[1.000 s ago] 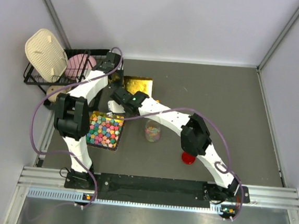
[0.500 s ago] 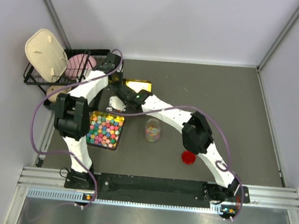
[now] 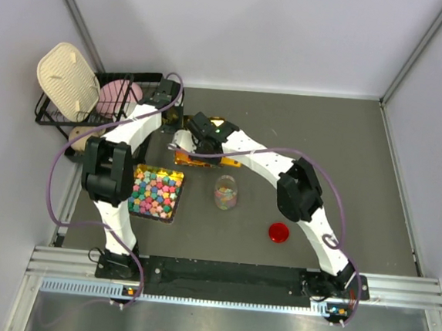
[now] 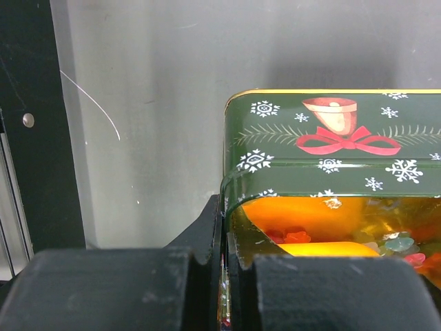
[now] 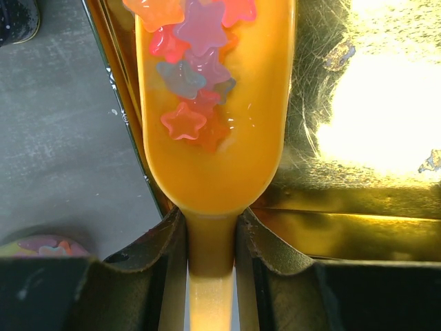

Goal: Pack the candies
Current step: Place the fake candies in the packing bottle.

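Both the left arm (image 3: 124,135) and right arm (image 3: 257,160) wear smooth white shells broken by chunky black joint housings. A purple cable (image 3: 53,175) loops loosely along each. The left claw (image 4: 224,276) and right claw (image 5: 210,241) have blocky matte-black fingers.

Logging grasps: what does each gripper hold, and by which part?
The left gripper pinches the green tin at its rim wall. The right gripper holds the orange scoop, carrying star candies, by its handle.
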Controlling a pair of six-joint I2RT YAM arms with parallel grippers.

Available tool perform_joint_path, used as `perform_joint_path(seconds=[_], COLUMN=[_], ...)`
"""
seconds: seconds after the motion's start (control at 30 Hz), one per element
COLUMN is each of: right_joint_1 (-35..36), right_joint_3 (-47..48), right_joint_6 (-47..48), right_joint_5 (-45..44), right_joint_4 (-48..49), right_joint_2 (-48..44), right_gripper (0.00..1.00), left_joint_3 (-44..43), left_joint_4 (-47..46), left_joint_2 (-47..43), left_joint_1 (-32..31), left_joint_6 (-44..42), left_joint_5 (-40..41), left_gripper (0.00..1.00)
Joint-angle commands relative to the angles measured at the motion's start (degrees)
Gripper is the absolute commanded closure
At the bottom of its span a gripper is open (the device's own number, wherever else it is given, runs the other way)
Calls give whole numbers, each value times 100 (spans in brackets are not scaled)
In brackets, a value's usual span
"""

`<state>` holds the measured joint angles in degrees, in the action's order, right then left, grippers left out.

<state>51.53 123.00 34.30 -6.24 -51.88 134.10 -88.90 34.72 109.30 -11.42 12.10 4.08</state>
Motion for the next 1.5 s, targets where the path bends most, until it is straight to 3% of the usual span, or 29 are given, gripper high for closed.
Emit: perform_joint_path(seconds=[0.0, 0.73, 1.47], right_joint_1=[-178, -942, -1321], right_joint_3=[189, 137, -1725], right_joint_6=[-213, -600, -548], right_joint_5=[-9, 501, 1213], right_joint_4=[-7, 11, 564], right_joint_2=[-253, -965, -2537], right_gripper=[100, 100, 100], left_joint_3=[-215, -277, -365], left_joint_4=[-150, -106, -36], left_joint_2=[-154, -22, 57], left_joint_1=[-27, -18, 78], left_joint_6=[161, 126, 135], left_joint_5=[-285, -214, -188], left_gripper=[100, 100, 100])
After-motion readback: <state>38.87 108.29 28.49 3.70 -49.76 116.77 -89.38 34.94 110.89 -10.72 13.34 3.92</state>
